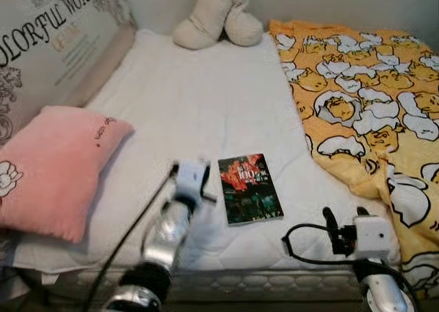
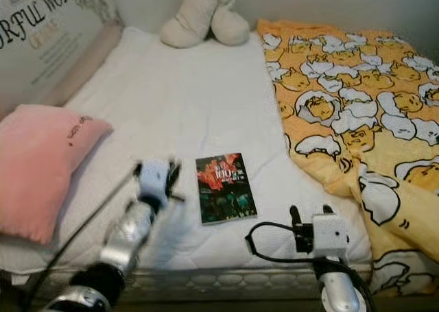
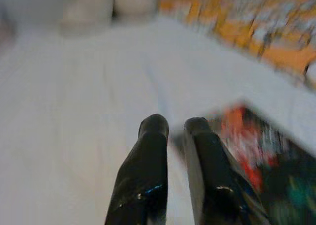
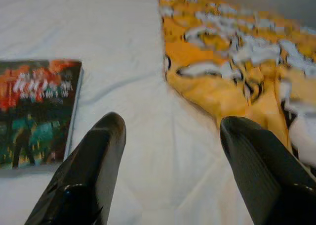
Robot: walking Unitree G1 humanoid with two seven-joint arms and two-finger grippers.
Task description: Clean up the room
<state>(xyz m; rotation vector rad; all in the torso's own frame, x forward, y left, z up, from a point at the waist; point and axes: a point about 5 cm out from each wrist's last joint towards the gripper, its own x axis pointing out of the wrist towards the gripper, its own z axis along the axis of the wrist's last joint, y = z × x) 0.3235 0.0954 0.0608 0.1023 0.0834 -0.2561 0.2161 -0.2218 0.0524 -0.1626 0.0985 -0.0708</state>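
A dark book (image 1: 250, 188) with white lettering over a red patch lies flat on the white mattress (image 1: 199, 99), near the foot edge. The left gripper (image 3: 175, 131) hovers just beside the book's left side, its fingers drawn narrow with only a slim gap; the wrist picture is blurred, so whether a fingertip touches the cover is hard to say. The right gripper (image 4: 173, 131) sits low between the book and the yellow patterned blanket (image 1: 370, 99), fingers spread wide, holding nothing. A pink pillow (image 1: 51, 168) rests at the left, and a beige plush toy (image 1: 216, 17) against the wall.
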